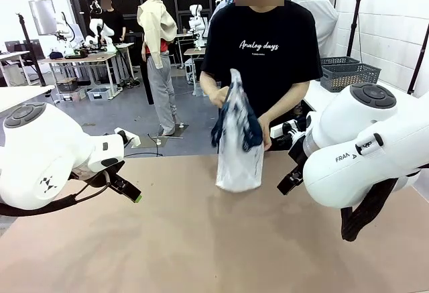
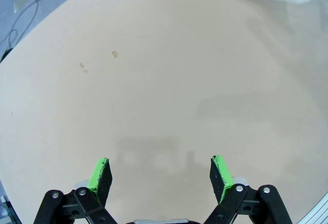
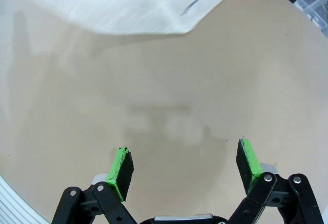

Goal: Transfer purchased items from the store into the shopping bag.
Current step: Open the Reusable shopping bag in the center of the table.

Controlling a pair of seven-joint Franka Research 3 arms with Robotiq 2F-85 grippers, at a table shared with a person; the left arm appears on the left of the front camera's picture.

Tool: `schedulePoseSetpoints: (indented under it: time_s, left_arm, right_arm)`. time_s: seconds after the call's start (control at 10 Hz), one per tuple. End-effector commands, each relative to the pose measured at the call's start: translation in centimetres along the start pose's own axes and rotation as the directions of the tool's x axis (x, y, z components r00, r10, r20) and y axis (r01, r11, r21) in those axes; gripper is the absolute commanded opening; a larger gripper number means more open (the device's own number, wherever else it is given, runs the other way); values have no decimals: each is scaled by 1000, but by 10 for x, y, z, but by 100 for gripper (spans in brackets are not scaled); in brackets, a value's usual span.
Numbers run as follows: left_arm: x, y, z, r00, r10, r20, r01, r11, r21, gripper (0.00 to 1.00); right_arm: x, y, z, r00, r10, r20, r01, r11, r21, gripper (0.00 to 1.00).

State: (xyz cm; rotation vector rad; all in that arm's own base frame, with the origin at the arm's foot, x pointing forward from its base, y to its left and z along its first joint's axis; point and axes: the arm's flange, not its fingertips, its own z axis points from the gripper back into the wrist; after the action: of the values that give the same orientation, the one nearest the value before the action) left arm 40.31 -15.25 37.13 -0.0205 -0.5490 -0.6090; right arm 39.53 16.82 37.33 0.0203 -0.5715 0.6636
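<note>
Left gripper [image 2: 160,170] and right gripper [image 3: 187,157] hang over the table [image 1: 201,253], jaws wide, empty. Beyond, at mid-table, the bag [image 1: 238,162] hangs from the person's hands [image 1: 218,96]. Its thin film is probably light, limp and slippery; the navy handles [image 1: 251,132] look the surest hold.
</note>
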Motion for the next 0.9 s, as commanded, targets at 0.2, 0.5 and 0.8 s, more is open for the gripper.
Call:
schedulePoseSetpoints:
  time_s: [0.2, 0.5, 0.8]
  left_arm:
    - [0, 1, 0, 1000, 3, 0, -3, 1000, 0, 100]
    - [0, 1, 0, 1000, 3, 0, -3, 1000, 0, 100]
    - [0, 1, 0, 1000, 3, 0, -3, 1000, 0, 100]
  right_arm:
    - [0, 0, 0, 1000, 0, 0, 0, 1000, 0, 100]
    - [0, 0, 0, 1000, 0, 0, 0, 1000, 0, 100]
    - [0, 0, 0, 1000, 0, 0, 0, 1000, 0, 100]
